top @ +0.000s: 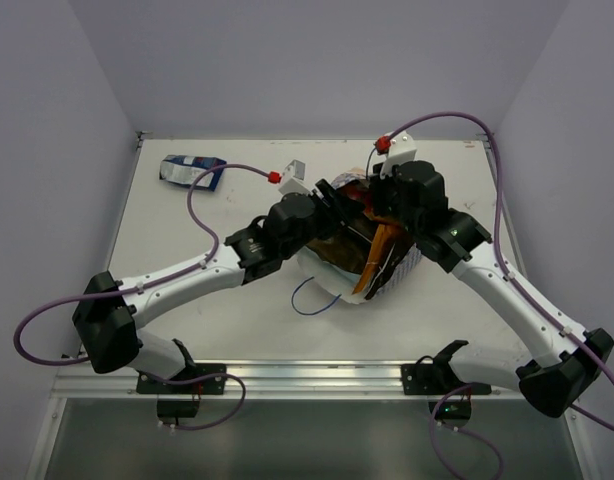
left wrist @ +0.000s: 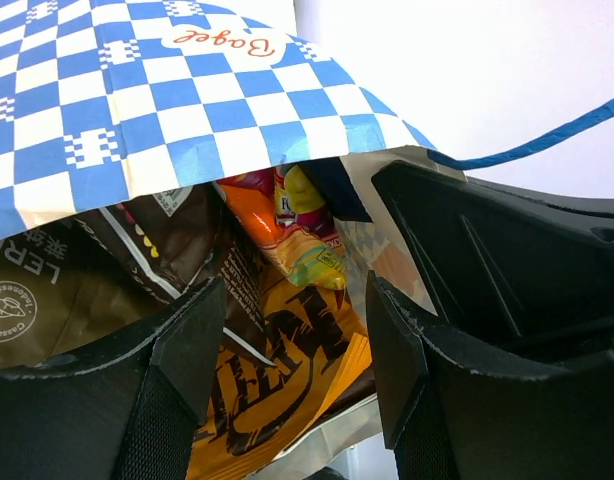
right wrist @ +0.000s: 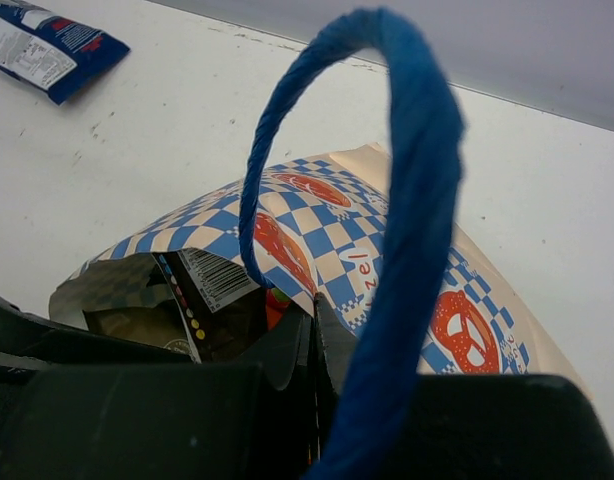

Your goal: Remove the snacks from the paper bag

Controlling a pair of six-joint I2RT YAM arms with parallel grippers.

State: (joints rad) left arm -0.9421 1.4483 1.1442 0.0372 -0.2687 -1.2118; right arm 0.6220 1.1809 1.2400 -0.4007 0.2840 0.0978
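Centre frame, left gripper (left wrist: 292, 300) gapes at paper bag (left wrist: 137, 110) mouth over orange packet (left wrist: 287, 375); right gripper (right wrist: 314, 385) pinches its rim

We see the paper bag (left wrist: 187, 110) checkered blue and white on cream, with red pretzel motifs, and its cord handle (right wrist: 417, 200) deep blue. Inside we note an orange packet (left wrist: 287, 370) lettered black and a dark brown packet (left wrist: 77, 280). Far left lies a blue-and-white packet (top: 192, 171).

Found paper bag (left wrist: 187, 100) mouth stuffed with snacks (left wrist: 277, 330), crowded by left gripper (left wrist: 297, 370) and right gripper (right wrist: 314, 340), blue cord handle (right wrist: 407, 200) looped up in the way, saw bare table (top: 187, 230) open all around.
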